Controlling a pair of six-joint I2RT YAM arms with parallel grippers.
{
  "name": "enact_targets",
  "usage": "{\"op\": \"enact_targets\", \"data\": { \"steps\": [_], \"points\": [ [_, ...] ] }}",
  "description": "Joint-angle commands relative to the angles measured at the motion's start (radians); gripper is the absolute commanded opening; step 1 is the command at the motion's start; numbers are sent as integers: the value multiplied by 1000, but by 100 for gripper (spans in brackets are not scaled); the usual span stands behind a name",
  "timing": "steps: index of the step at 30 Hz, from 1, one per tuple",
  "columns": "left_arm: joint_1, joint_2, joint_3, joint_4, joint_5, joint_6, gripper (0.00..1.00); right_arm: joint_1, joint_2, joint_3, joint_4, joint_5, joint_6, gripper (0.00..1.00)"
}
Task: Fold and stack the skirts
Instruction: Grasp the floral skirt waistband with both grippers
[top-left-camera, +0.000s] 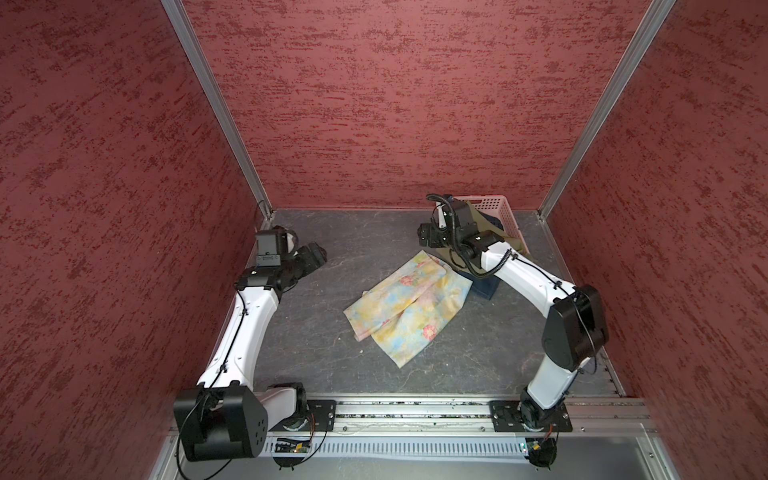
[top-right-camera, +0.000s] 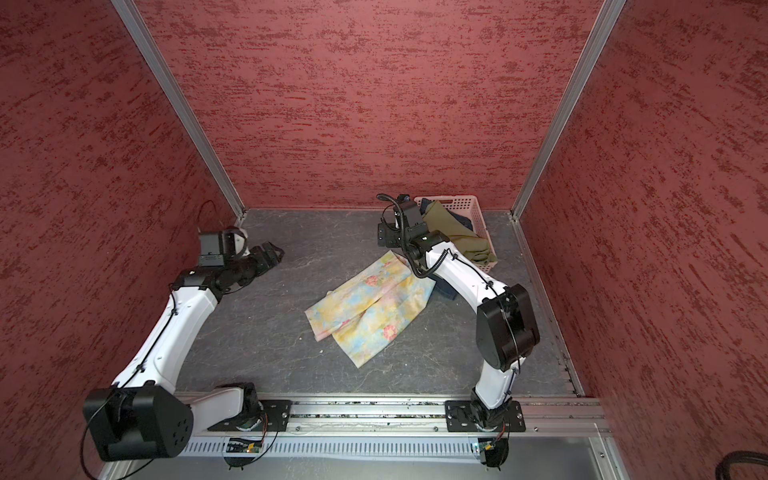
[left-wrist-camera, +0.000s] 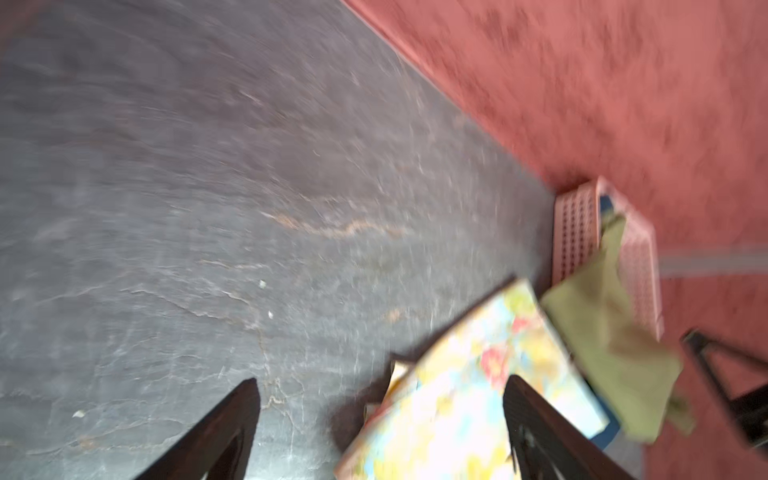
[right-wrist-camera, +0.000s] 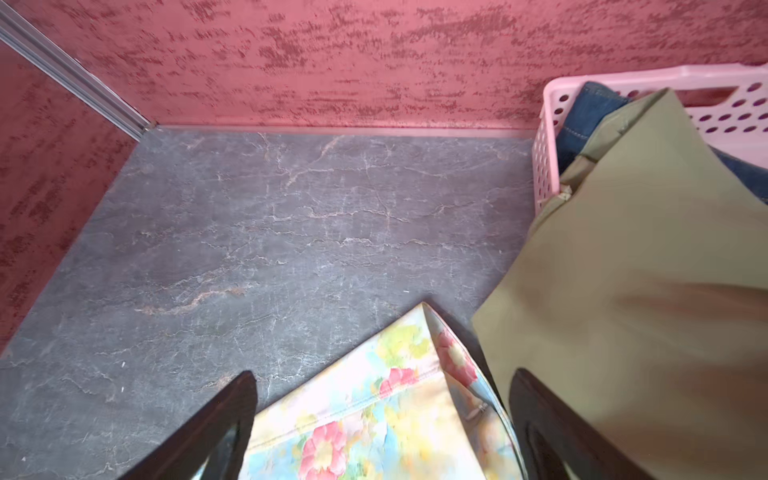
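Layout of the workspace. The floral skirt (top-left-camera: 409, 305) lies on the table (top-left-camera: 332, 353), near the centre in both top views. The basket (top-left-camera: 496, 208) stands in the far right corner, against the back wall (top-left-camera: 395, 124). The plain skirt (top-right-camera: 457, 237) spills out of the basket over its near rim, and its lower end reaches down just beside the far corner of the floral skirt. Denim (right-wrist-camera: 590, 112) lies in the basket beneath the plain skirt. More denim cloth (top-left-camera: 484, 286) lies on the table against the right edge of the floral skirt; whether the two are one piece cannot be told. The right gripper (top-left-camera: 424, 237) hangs above the far corner of the floral skirt, left of the basket. The left gripper (top-left-camera: 318, 253) hangs over the far left of the table, well apart from the skirts.
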Motion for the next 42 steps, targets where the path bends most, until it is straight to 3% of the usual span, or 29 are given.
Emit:
{"op": "enact_targets", "data": {
  "steps": [1,5,15,20,23,28,32,35,39,42],
  "points": [
    [-176,62,53,-11,-81,155,92,-7,-120,-91,29,-3,35,95],
    [-383,149,81,-21,-189,244,90,-7,-239,-239,38,-8,97,92],
    [-697,294,109,172,-269,417,89,-140,-562,-583,39,-93,275,86],
    [-777,475,244,234,-300,500,88,-221,-670,-715,43,-184,332,85],
    [-825,606,334,261,-375,551,85,-272,-721,-776,69,-271,391,83],
    [-849,803,472,280,-404,580,73,-323,-757,-829,86,-338,438,82],
    [-856,882,516,297,-414,576,66,-365,-768,-859,114,-397,462,81],
    [-854,916,530,327,-434,569,47,-366,-750,-877,143,-415,460,80],
    [-826,960,591,316,-463,555,6,-363,-731,-903,200,-406,422,77],
    [-799,932,611,307,-445,528,0,-320,-716,-911,239,-356,379,76]
  ]
}}
